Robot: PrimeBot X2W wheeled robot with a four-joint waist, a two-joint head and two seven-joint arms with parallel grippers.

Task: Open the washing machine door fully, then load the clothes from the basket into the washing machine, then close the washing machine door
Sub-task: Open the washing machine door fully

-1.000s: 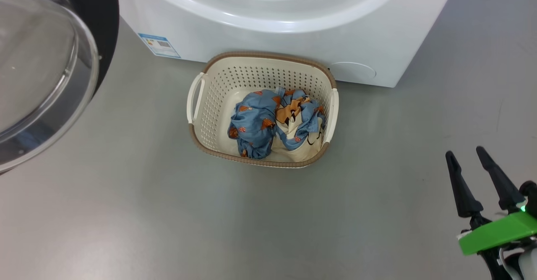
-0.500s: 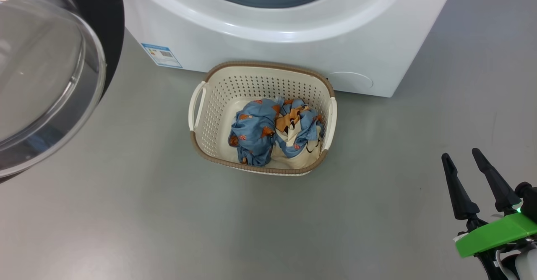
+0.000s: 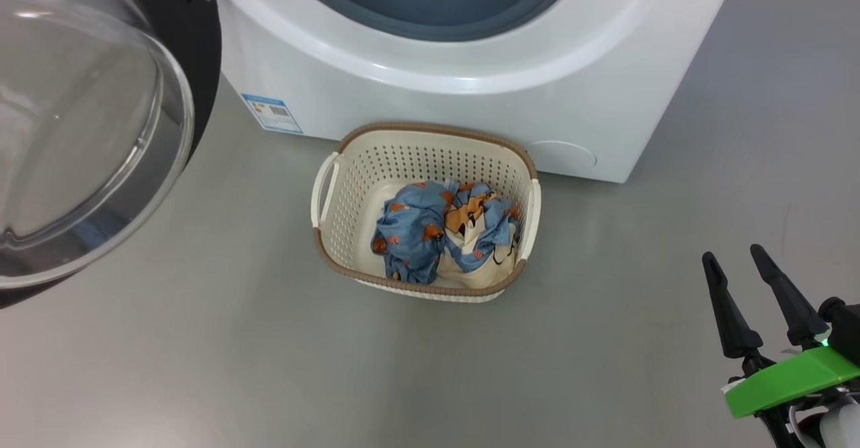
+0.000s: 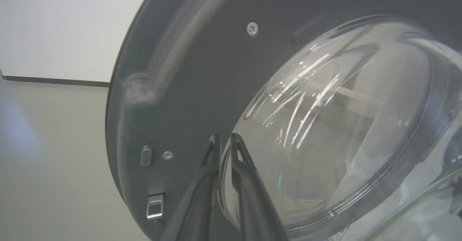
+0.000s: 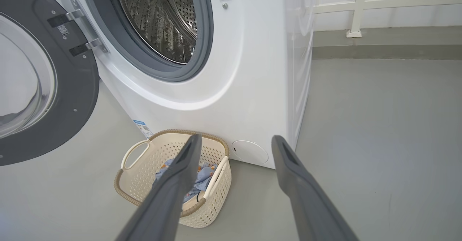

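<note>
One small bundle, the clothes [image 3: 440, 236], lies inside the basket [image 3: 430, 129]: light blue fabric printed with small orange shapes, crumpled over cream-white cloth with a thin black cord showing at its right side. The basket is a cream perforated tub with a brown woven-look rim and a white handle [image 3: 324, 189] on each side. It stands on the grey floor [image 3: 201, 367], its far side just in front of the washing machine [image 3: 470, 99] (whether it touches the front, I cannot tell).

The machine is a white box with a grey rubber gasket [image 3: 437, 15] around the mouth, a steel perforated drum [image 5: 162, 17] behind it, a small blue label [image 3: 272, 112] at the low left corner and a round flap [image 3: 561, 154] low on the right. The washing machine door [image 3: 80, 125] stands swung out to the left on its hinges [image 5: 77, 13], inner side facing out, with a wide black rim and a bulging clear glass bowl.

In the left wrist view, the left gripper [image 4: 224, 145] has its fingers drawn almost together, a thin slit between them, tips over the door's inner face at the edge of the glass; contact is unclear. The right gripper [image 3: 731, 254] hangs low at the right, well apart from the basket, fingers spread and empty.
</note>
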